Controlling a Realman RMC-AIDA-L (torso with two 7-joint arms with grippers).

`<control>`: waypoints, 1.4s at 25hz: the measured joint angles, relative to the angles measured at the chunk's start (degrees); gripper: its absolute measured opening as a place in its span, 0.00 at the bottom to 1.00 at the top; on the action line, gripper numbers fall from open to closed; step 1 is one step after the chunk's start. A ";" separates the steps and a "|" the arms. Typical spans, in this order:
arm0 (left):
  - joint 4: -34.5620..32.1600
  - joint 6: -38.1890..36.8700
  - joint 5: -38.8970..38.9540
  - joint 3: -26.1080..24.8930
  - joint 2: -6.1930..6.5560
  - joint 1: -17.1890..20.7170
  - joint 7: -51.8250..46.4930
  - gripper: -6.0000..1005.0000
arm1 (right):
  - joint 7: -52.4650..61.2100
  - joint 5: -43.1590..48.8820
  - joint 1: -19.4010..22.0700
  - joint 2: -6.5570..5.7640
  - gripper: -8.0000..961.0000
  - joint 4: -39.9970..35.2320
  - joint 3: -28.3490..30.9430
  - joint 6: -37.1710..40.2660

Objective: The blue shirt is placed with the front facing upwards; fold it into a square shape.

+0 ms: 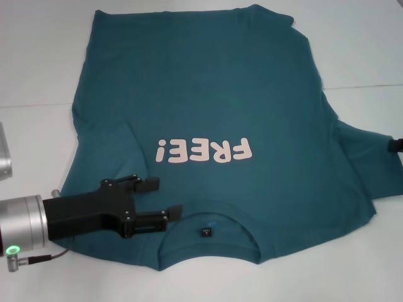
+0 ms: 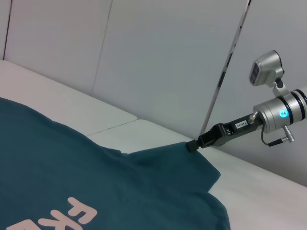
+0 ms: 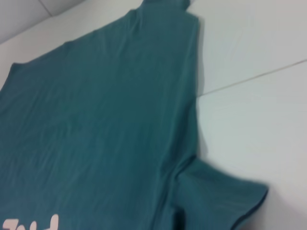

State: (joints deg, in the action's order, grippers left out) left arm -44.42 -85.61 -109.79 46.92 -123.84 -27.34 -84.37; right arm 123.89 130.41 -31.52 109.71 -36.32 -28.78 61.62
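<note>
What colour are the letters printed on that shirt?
Pale pink, spelling "FREE!" on the teal-blue shirt; the head view shows it best.

The blue shirt (image 1: 208,100) bears pale pink "FREE!" lettering (image 1: 204,150) across its front; its neck tag (image 1: 206,232) is unreadable.

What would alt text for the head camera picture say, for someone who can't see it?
A blue shirt lies face up on a white table, collar nearest the camera, pink "FREE!" print showing. The left gripper hovers open beside the collar; the right gripper meets the sleeve's edge.
</note>
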 joint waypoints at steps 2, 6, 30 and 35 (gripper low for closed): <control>0.36 0.00 0.01 -0.09 0.00 -0.21 -0.01 0.87 | 0.01 -0.01 0.21 -0.15 0.01 -0.69 0.53 0.50; 0.64 0.00 0.02 -0.17 0.00 -0.43 -0.15 0.87 | 0.02 -0.04 0.32 -0.54 0.01 -1.63 0.75 1.08; 0.74 0.62 0.62 -0.16 0.06 -0.52 -1.23 0.87 | 2.26 -0.08 0.00 -1.32 0.01 -6.83 2.24 4.35; 0.74 0.69 0.63 -0.16 0.00 -0.66 -1.10 0.86 | 1.43 -0.06 -0.53 -1.06 0.01 -6.84 1.92 3.83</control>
State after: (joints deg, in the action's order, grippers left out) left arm -43.68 -84.92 -109.15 46.76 -123.84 -28.00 -85.48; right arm 125.32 130.35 -32.05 108.65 -43.16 -26.86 65.45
